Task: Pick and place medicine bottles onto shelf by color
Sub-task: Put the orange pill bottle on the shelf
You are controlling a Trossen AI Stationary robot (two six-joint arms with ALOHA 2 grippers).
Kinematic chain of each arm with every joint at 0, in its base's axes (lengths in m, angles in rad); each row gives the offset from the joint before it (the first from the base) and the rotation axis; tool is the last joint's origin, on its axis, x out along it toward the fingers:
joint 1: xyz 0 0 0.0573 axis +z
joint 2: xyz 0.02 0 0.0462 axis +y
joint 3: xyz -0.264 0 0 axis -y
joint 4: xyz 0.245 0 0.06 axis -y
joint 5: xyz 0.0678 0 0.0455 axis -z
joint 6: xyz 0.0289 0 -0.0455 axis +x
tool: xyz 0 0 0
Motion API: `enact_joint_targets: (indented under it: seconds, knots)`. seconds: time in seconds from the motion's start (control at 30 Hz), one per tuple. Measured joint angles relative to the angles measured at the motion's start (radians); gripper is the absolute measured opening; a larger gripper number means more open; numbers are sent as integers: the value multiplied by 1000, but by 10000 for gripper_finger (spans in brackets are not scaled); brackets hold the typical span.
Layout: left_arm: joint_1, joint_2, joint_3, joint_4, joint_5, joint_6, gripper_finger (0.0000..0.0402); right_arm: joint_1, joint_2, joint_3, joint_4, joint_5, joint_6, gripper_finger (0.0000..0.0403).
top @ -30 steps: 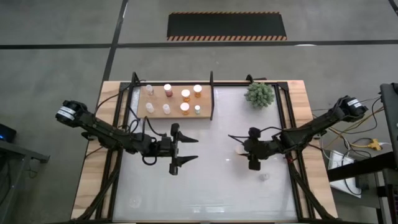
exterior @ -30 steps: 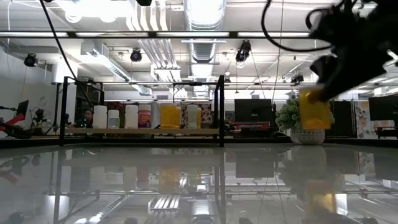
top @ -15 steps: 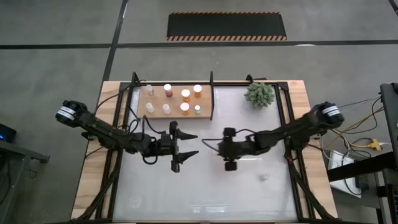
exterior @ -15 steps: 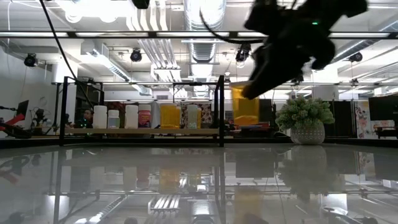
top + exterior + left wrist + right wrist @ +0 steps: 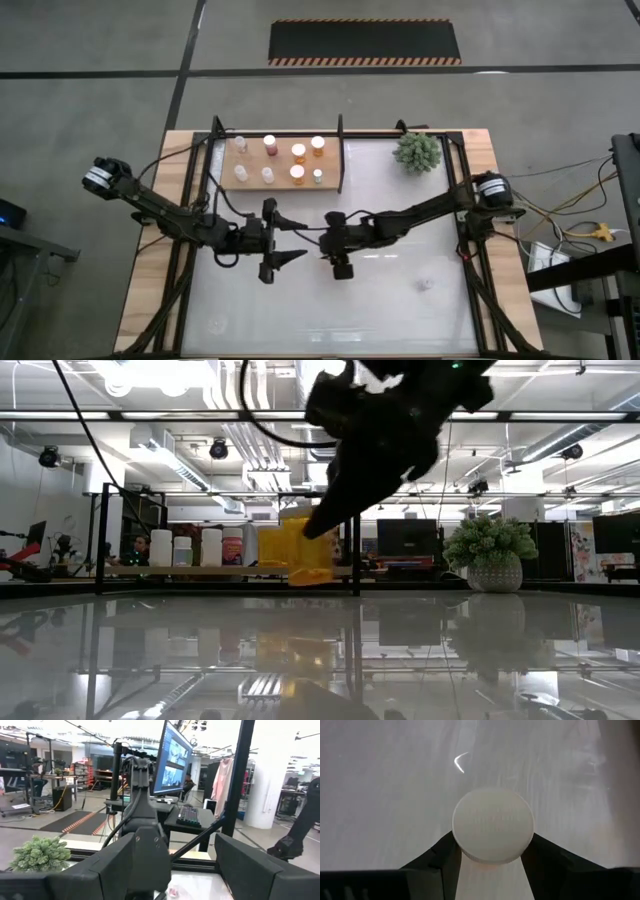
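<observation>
My right gripper (image 5: pixel 334 243) is near the table's middle, shut on an orange medicine bottle (image 5: pixel 308 558) with a pale round cap (image 5: pixel 493 826). My left gripper (image 5: pixel 300 240) hovers open and empty just to its left, fingers pointing toward it; the left wrist view (image 5: pixel 192 870) shows the wide gap. The wooden shelf (image 5: pixel 335 165) at the far left-centre carries several bottles (image 5: pixel 298 152) standing upright, white ones to the left and orange ones to the right. One small pale bottle (image 5: pixel 424 285) lies alone on the table at the near right. My right gripper pinches the orange bottle between its two fingers (image 5: pixel 442 857) at the sides of the cap's rim (image 5: pixel 461 847). The fingers come from above, pointing down. The bottle hangs below them, slightly tilted in the low view, and appears clear of the table.
A spiky green plant (image 5: pixel 417 152) in a pale pot stands at the far right. Black frame bars (image 5: pixel 341 155) edge the shelf and run along both table sides. White tabletop (image 5: pixel 330 310) lies open toward the near edge.
My right gripper has carried the orange bottle from the table's right part toward the left, to the middle, and has come lower. My left gripper has drawn back slightly toward the left edge and stays open.
</observation>
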Motion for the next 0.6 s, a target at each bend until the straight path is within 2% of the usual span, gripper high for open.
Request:
enact_joint_targets:
  seconds: [0.3, 0.6]
  knots:
    - [-5, -9, -15, -26, -3, 1, 256, -24, 111, 58, 161, 4, 123, 168]
    - [-5, -10, -17, -53, -8, 1, 256, -22, 153, 74, 184, 21, 125, 168]
